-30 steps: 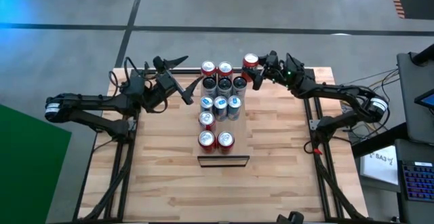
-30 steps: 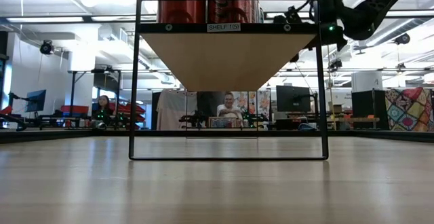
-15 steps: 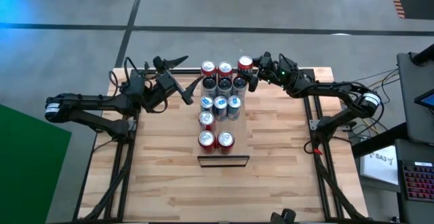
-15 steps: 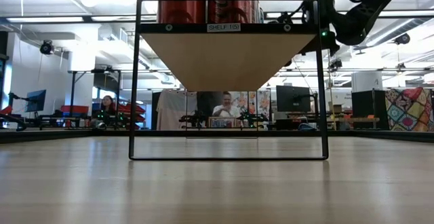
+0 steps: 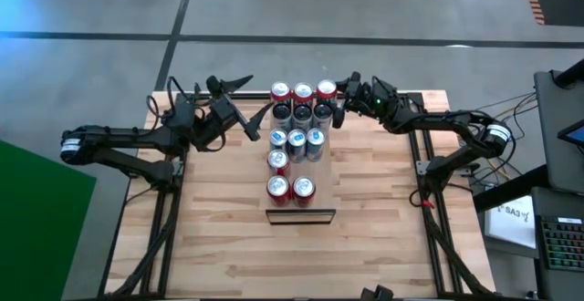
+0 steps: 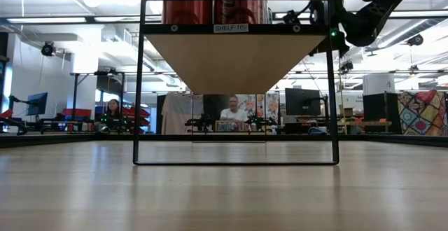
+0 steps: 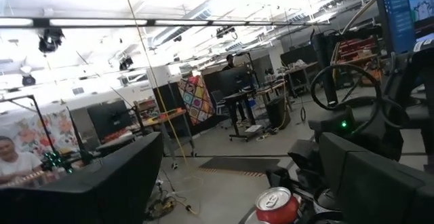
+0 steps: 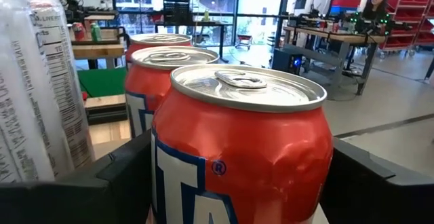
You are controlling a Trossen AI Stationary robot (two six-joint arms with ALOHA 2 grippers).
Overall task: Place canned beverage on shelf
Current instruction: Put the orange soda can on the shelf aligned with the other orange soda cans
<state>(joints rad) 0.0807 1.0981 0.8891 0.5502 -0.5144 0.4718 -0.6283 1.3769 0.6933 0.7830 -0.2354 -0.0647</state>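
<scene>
We have carried the red can (image 5: 326, 89) onto the shelf (image 5: 326, 169) far corner; right gripper (image 5: 338, 103) jaws spreading, so placement looks finished.

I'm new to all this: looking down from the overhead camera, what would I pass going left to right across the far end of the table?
Left pincer → back row of three red cans on the shelf: first, second, third → right pincer, its fingers either side of that third can.
</scene>
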